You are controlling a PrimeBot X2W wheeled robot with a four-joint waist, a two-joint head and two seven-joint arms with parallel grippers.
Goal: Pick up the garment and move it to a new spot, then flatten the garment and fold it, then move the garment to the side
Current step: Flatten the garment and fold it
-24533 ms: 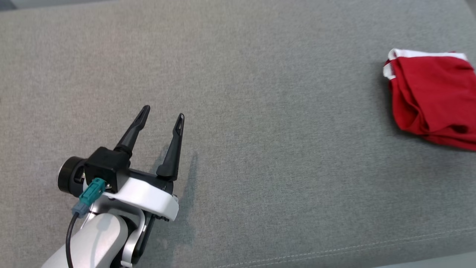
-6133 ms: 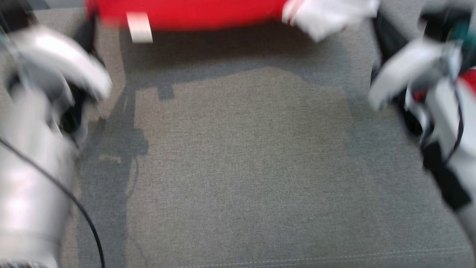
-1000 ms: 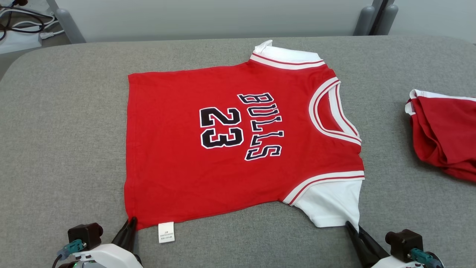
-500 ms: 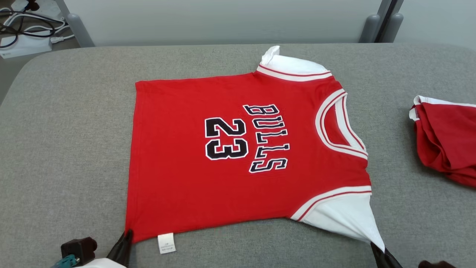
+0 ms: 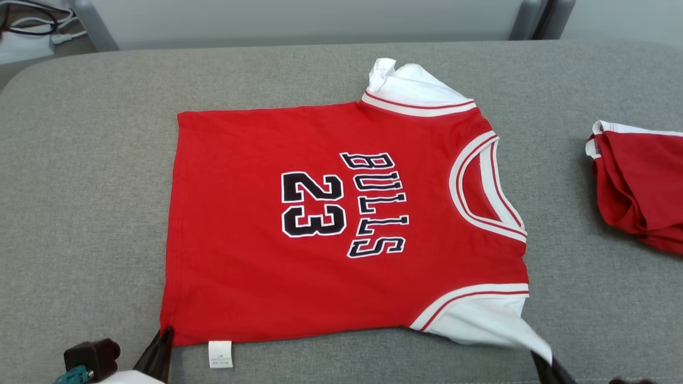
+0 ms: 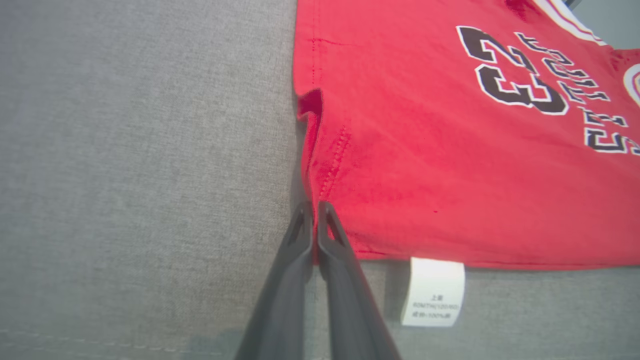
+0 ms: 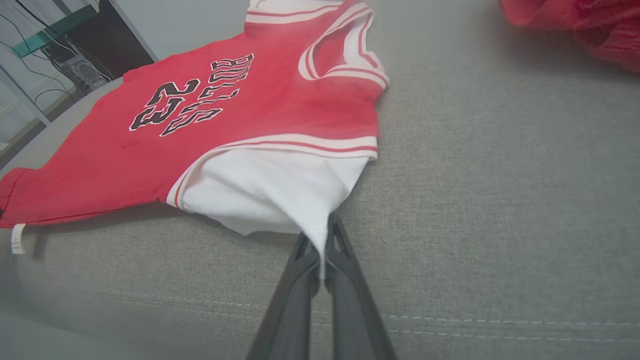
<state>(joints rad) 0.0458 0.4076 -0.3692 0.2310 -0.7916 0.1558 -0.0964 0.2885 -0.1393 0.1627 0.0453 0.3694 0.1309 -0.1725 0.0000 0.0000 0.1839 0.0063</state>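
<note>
A red jersey [image 5: 331, 224] with the black print "BULLS 23" lies spread flat, front side up, in the middle of the grey fabric-covered tabletop [image 5: 80, 186]. Its collar points to the robot's right and its hem to the left.

The left end effector [image 5: 163, 336] is at the near hem corner. In the left wrist view its two fingers are pressed together and pinch the red cloth at this corner [image 6: 315, 207]. A small white label [image 5: 220, 354] hangs from the near edge, just beside it.

The right end effector [image 5: 538, 360] has its fingers closed on the tip of the near white sleeve [image 5: 480, 320]. The sleeve is drawn out to a point between them [image 7: 325, 237].

The far sleeve [image 5: 411, 85] is a little crumpled. A second red garment [image 5: 640, 186] lies folded at the right edge, well apart from the jersey.
</note>
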